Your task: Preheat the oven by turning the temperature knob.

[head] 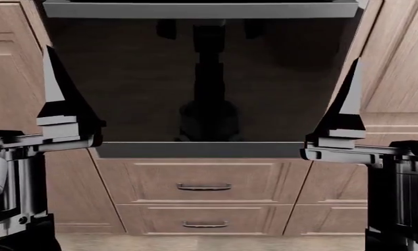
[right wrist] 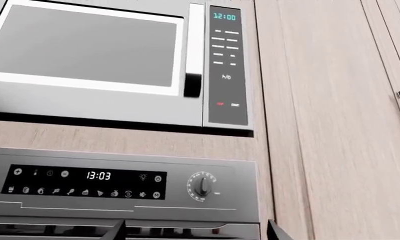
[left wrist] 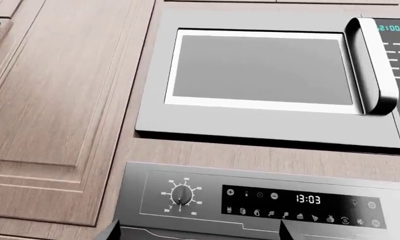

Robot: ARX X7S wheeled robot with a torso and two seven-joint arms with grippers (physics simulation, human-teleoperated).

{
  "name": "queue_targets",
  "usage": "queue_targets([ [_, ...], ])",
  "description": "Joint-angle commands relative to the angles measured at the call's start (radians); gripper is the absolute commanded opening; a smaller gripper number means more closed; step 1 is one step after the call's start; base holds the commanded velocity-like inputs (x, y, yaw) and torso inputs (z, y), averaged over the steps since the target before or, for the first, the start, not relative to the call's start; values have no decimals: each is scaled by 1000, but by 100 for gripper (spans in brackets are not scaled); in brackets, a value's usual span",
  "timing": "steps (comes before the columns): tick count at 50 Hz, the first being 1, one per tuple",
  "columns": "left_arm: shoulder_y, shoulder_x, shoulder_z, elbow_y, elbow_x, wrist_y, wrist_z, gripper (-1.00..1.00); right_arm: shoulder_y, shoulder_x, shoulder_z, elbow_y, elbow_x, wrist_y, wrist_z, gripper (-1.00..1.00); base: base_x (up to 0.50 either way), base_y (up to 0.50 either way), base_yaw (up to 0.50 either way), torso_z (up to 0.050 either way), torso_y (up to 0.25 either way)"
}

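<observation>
1. The left gripper [head: 59, 125] and right gripper [head: 348, 133] both hang in front of the oven [head: 202, 78], each holding nothing; only one raised finger of each shows clearly, so I cannot tell how far the jaws stand apart
2. The oven is built into light wood cabinets, under a microwave [left wrist: 267, 80], with two drawers [head: 203, 185] below its dark glass door
3. Its control panel carries a left knob [left wrist: 181, 194], a display reading 13:03 [left wrist: 308, 199] and a right knob [right wrist: 203, 185]
4. Both wrists seem tilted upward to bring the panel into view; which knob sets temperature is probably the numbered left one, though the markings are small
</observation>
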Motion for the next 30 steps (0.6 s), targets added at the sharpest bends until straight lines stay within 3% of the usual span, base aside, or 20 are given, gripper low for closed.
queue_targets([
  [1,-1,-7,4,-3,0,5,-7,100,-4,15,-4,-10,12,1,17,100,0,199,0,0,0],
  [13,-2,-13,9,-6,-1,10,-14,100,-1,32,-13,-4,23,-10,36,100,0,195,0,0,0],
  [22,20,-25,10,10,-39,59,19,100,-2,39,-17,2,34,-17,48,100,0,0,0,0,0],
  [30,27,-35,10,14,-53,77,29,100,-2,46,-20,4,40,-18,57,100,0,0,0,47,0],
])
